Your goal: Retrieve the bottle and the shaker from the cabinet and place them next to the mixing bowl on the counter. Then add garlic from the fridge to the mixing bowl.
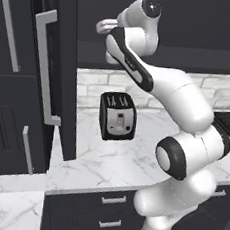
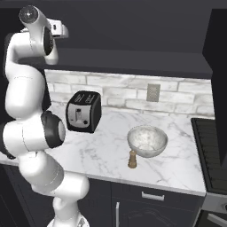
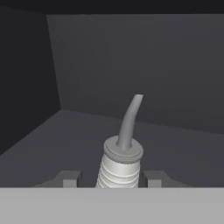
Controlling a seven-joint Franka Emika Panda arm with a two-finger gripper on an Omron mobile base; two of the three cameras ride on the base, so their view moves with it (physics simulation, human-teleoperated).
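The creamy-white bottle [image 3: 120, 164] stands upright on the shelf floor inside the dark cabinet [image 3: 144, 61], its thin nozzle curving up. My gripper [image 3: 111, 179] is shut on the bottle, with one fingertip [image 3: 70, 178] on each side of its ribbed neck; the bottle's body is hidden below. In the left base view my arm reaches up into the cabinet [image 1: 193, 60] beside its open door [image 1: 56, 70]. The brown shaker [image 2: 132, 159] stands on the marble counter [image 2: 97, 155], just left of and in front of the speckled mixing bowl [image 2: 147, 141].
A black toaster [image 1: 117, 116] [image 2: 83, 111] stands on the counter under the cabinet, left of the bowl. A dark stove top [image 2: 213, 150] borders the counter on the right. Drawers with silver handles [image 1: 112, 212] sit below the counter edge.
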